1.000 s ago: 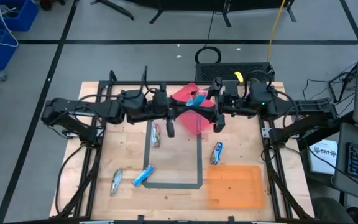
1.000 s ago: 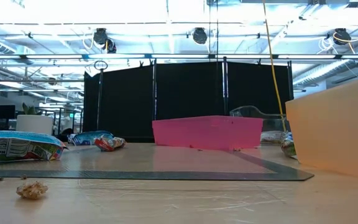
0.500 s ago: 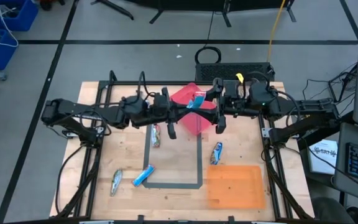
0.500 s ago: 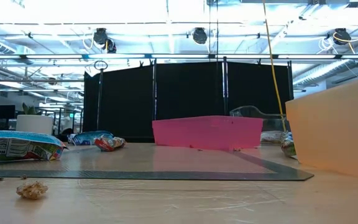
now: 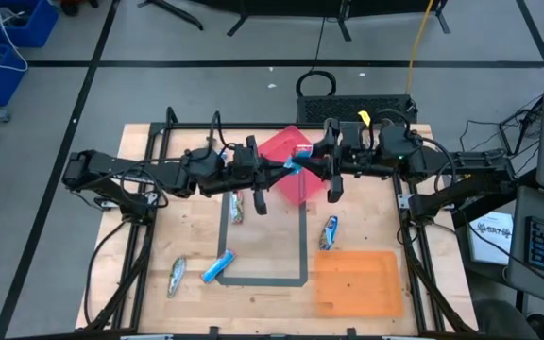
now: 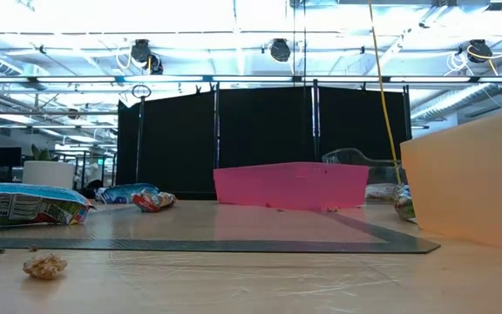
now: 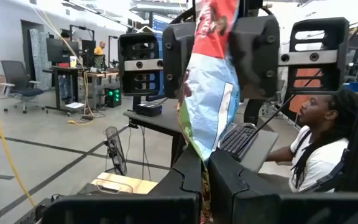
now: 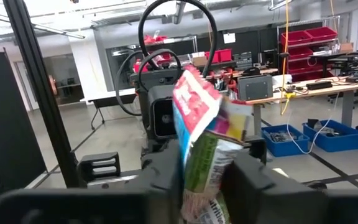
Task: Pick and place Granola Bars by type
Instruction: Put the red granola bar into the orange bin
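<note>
High view showed both arms stretched toward each other above the far middle of the wooden tabletop, meeting over the pink bin. The left gripper had its fingers clenched, and the right gripper its fingers still closing, on one blue and red bar, held in the air between them high over the bin. Left wrist view showed that bar standing up from between the arm's own closed fingers, with the other arm's gripper behind it and a seated person in the room beyond. Right wrist view showed the same bar crumpled between its own dark fingers.

Four more bars lay on the tabletop: one just beside the taped outline's left edge, a blue one across that outline's lower left corner, a silver one well to its left, and one just above the orange bin. Low view showed the pink bin at the back, the orange bin's wall at the right, and wrapped bars at the left.
</note>
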